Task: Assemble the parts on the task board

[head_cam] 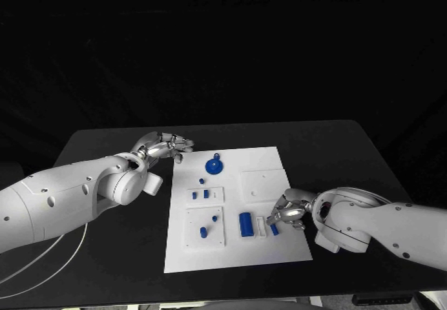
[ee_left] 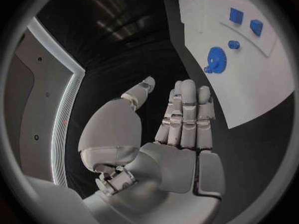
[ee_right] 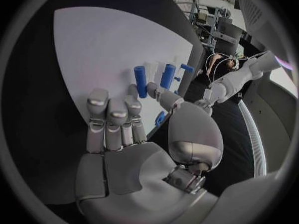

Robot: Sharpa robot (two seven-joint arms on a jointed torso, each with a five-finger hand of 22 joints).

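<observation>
table (head_cam: 354, 145): black, fills the middle of the head view; its near edge shows at the bottom.
board (head_cam: 265, 252): white plate, centre of frame, long axis running from the near edge up and slightly right; raised white panels on it.
left hand (head_cam: 164, 148): upper left of centre, just off the board's far left corner; in the left wrist view (ee_left: 181, 119) the fingers are straight and close together, thumb apart, holding nothing.
right hand (head_cam: 291, 212): lower right of centre, over the board's right edge; fingers spread a little, the short peg between thumb and finger. Whether its fingertips touch the board cannot be told.
gear (head_cam: 214, 167): blue round part, upper part of the board, a small tab pointing up the frame.
cylinder (head_cam: 246, 224): blue, lower centre of the board, long axis up-down in the frame.
short peg (head_cam: 275, 228): blue, just right of the cylinder, in the right hand; partly hidden by the fingers.
small parts (head_cam: 199, 193): blue pieces left of centre on the board, too small to make out their shapes.
</observation>
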